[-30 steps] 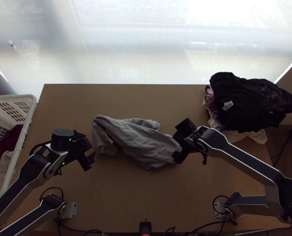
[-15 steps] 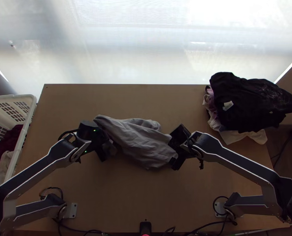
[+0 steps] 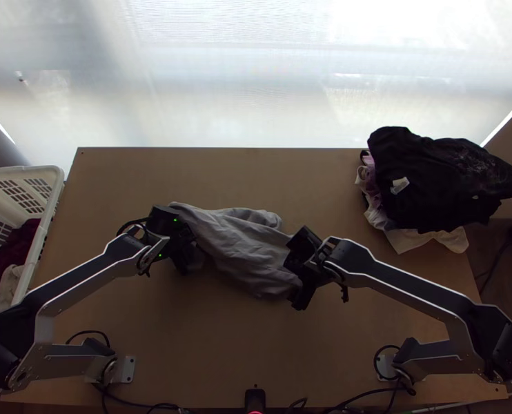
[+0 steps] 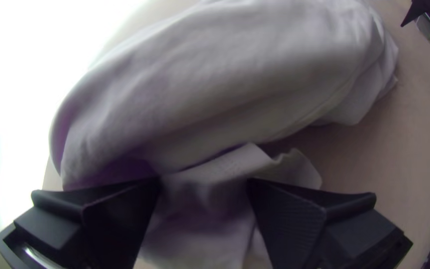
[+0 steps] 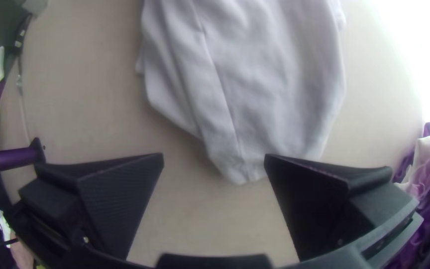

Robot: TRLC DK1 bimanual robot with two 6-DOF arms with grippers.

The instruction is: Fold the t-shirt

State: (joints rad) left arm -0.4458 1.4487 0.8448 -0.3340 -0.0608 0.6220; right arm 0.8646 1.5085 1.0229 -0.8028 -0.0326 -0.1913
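The grey t-shirt [image 3: 239, 241] lies bunched in the middle of the table. At its left end is my left gripper [image 3: 187, 262]; in the left wrist view that gripper [image 4: 205, 187] stands open, with a flap of the shirt [image 4: 215, 174] between its fingers. My right gripper [image 3: 297, 283] is over the shirt's right end. In the right wrist view the right gripper [image 5: 215, 159] is wide open, and a narrow corner of the shirt [image 5: 245, 164] reaches between its fingertips, not gripped.
A pile of clothes with a black garment [image 3: 442, 179] on top lies at the table's far right. At the left edge stands a white basket [image 3: 49, 207] holding dark red cloth [image 3: 11, 259]. Bare wood [image 3: 221, 345] shows on the near side of the shirt.
My left gripper has moved right, onto the shirt's left end. My right gripper has shifted left and slightly toward the near edge. The shirt lies much as before.
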